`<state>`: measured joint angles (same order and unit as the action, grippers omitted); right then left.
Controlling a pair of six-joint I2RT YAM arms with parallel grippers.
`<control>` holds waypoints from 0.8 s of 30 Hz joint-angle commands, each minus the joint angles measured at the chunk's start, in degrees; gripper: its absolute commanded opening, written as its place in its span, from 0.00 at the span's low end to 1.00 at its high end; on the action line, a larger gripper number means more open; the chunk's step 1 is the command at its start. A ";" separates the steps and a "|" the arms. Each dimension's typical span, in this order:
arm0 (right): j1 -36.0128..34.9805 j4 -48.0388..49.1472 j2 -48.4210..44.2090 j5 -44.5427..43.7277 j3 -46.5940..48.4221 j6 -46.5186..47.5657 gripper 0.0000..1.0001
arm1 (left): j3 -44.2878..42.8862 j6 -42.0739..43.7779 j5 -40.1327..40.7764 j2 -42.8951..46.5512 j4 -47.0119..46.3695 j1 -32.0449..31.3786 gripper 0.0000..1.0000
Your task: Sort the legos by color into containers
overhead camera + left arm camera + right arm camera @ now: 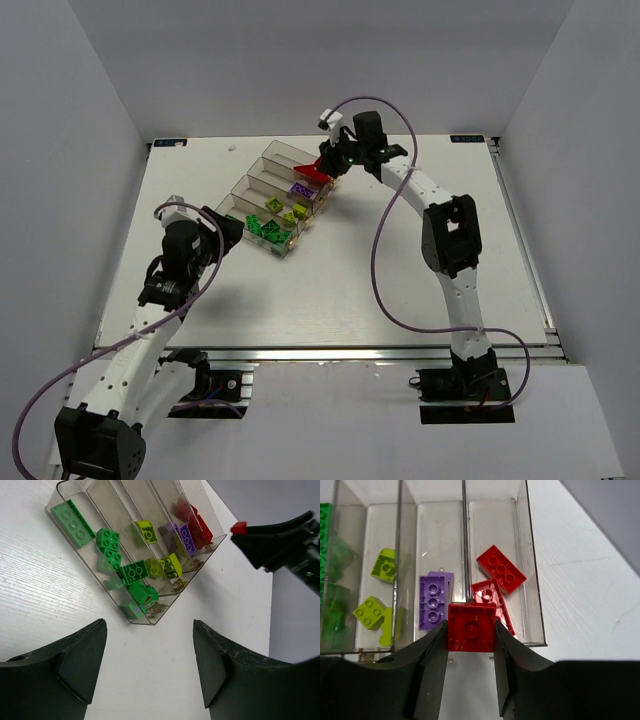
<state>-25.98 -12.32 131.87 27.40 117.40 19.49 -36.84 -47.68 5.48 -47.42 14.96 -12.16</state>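
Bins (278,154) at eleven o'clock on table (400,270). Left gripper (149,625) spread and empty, at bins' eight o'clock. Right gripper (470,645) clamped on red brick (471,625) over bins' two o'clock corner. Probably light, stiff, slick; best pinched across flat sides.

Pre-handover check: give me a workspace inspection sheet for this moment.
Surface: white table, nothing spilled.
Job's things: four-bin tray holds legos grouped green, lime, purple, red; one red brick held near the red bin.
Clutter: nothing seen.
Tools: left tool open, empty; right tool shut on red brick.
Cables: purple cable loops off each arm, not over the tray.
Surroundings: plain grey walls.
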 commanded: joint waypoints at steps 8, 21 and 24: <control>-0.30 11.17 7.77 -2.96 5.20 -8.50 0.25 | 0.45 -1.10 1.91 4.18 2.61 -0.14 0.79; -0.57 12.41 5.77 -2.18 3.63 -6.39 0.89 | -0.95 -1.01 2.26 2.51 3.41 -0.05 0.80; -0.39 12.40 1.56 -1.82 1.34 -6.82 0.89 | -2.62 -0.66 3.75 1.45 5.42 -0.05 0.87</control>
<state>-26.28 -1.98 140.22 24.34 119.66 12.43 -36.60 -48.66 7.33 -45.54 18.35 -12.16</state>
